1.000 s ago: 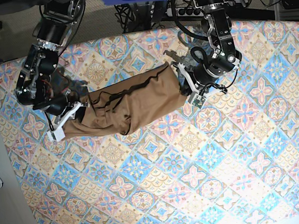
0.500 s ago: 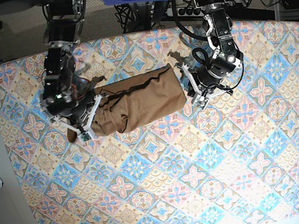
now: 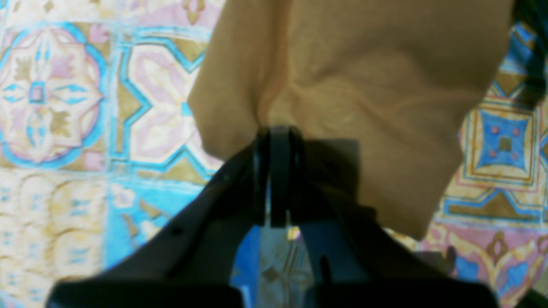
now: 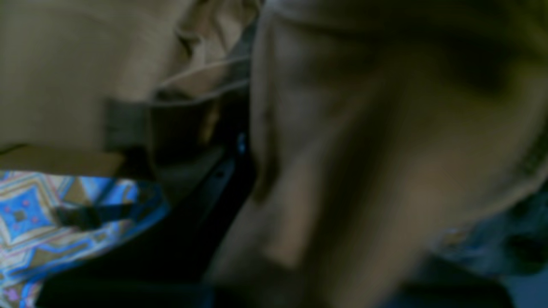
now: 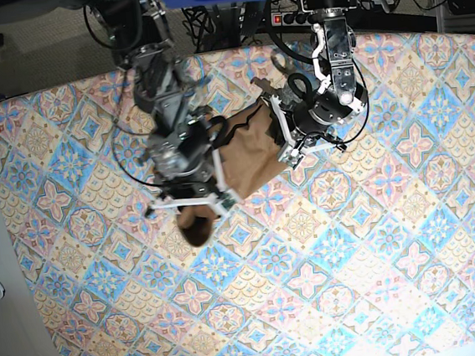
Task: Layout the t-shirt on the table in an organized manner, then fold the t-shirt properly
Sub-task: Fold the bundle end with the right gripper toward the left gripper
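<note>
The t-shirt [image 5: 248, 152] is bunched between the two arms at the far middle of the worktop [image 5: 380, 257], with one end hanging down near the right fingers [image 5: 191, 206]. In the left wrist view the left fingers [image 3: 277, 141] are pressed together on a fold of the tan cloth, which hangs above the patterned cover. The right wrist view is dark and blurred and almost filled with cloth; the right fingers seem pressed together too and pinch the shirt at its left end.
</note>
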You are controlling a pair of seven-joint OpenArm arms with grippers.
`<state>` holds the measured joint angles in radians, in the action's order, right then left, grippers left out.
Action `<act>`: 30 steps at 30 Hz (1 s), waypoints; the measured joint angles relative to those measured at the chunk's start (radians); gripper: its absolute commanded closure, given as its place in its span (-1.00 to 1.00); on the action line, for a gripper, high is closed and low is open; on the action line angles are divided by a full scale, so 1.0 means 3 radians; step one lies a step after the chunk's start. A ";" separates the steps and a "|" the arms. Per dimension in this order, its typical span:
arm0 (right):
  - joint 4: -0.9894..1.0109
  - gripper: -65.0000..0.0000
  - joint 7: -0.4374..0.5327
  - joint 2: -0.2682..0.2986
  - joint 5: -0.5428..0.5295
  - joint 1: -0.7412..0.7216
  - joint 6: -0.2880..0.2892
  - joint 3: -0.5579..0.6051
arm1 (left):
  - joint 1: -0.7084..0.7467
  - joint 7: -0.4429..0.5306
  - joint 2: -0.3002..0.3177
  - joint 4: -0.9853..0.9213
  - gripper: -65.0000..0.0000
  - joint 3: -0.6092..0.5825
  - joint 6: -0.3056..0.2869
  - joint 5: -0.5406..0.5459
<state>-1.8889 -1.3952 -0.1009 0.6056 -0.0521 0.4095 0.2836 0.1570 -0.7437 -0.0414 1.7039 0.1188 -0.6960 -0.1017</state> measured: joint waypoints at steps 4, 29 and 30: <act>-0.0001 1.00 0.0027 -0.0071 0.0444 0.0000 -0.0006 0.0336 | -0.0093 0.0065 -0.0019 -0.0212 1.00 0.0006 0.0010 0.0056; 0.0696 1.00 0.0718 -0.0079 -0.0025 0.0313 -0.0014 0.0641 | 0.0182 -0.0078 -0.0149 0.0347 0.84 0.0036 0.0078 -0.0010; 0.0738 1.00 0.0716 -0.0079 0.0006 0.0312 -0.0028 0.0638 | 0.0214 -0.0066 -0.0145 0.0418 0.72 0.0048 0.0057 -0.0010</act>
<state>-1.6676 -1.1805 -0.1246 0.6075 0.0414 0.4011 0.4751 0.2211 -0.7635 -0.0849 1.8294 0.1333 -0.6788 -0.1047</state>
